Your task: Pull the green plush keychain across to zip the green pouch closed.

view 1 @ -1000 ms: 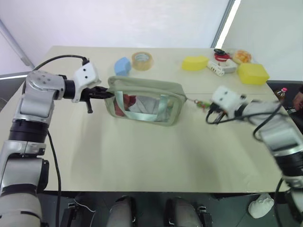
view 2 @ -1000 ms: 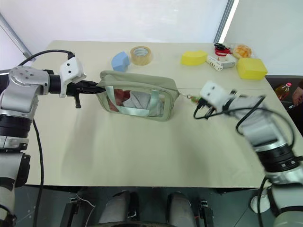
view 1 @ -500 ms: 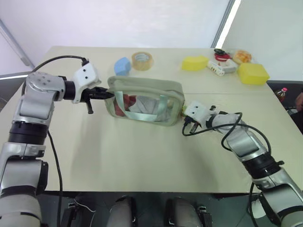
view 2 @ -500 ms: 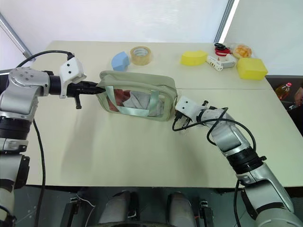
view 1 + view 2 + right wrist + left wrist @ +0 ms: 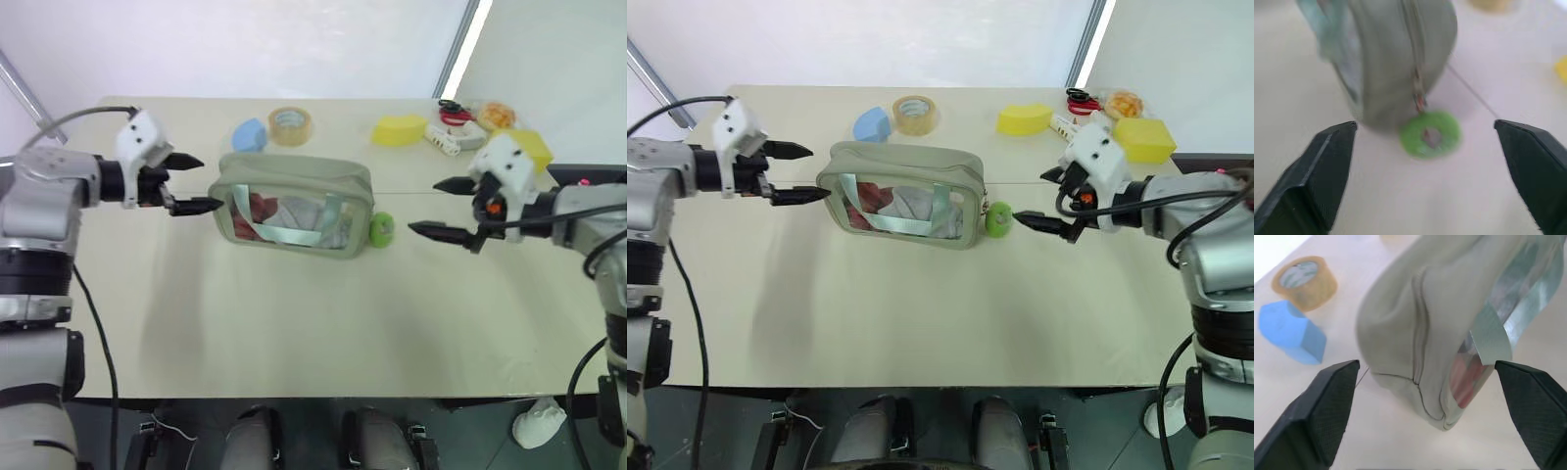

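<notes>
**Zipper looks done, both hands off the pouch**

So here's where I'm at. The green pouch [image 5: 291, 204] sits in the middle of the table [image 5: 294, 323], clear window facing me, red and white stuff visible inside. The green plush keychain [image 5: 381, 227] lies on the tabletop just beside the pouch's right end, hanging off the zipper pull. From my right wrist view the zipper line runs all the way to that end, so my read is it's zipped closed (can't vouch for the far left end of the teeth, though).

My left gripper [image 5: 192, 183] hovers at the pouch's left end with the fingers spread wide, holding nothing. I'd say it's parked there because that was the end to brace against a pull. My right gripper [image 5: 434, 207] is also wide open and empty, off to the right of the keychain, near but not touching. It points back at the fuzzy thing, which fits letting go at the end of the zipper's run.

Head count of the clutter at the back:
- 1 pouch, 1 keychain
- 2 yellow sponge blocks [image 5: 400, 129]
- 1 blue sponge [image 5: 250, 134]
- 1 roll of tape [image 5: 291, 124]
- a little heap of odds and ends at the far right corner, too small to sort out
</notes>
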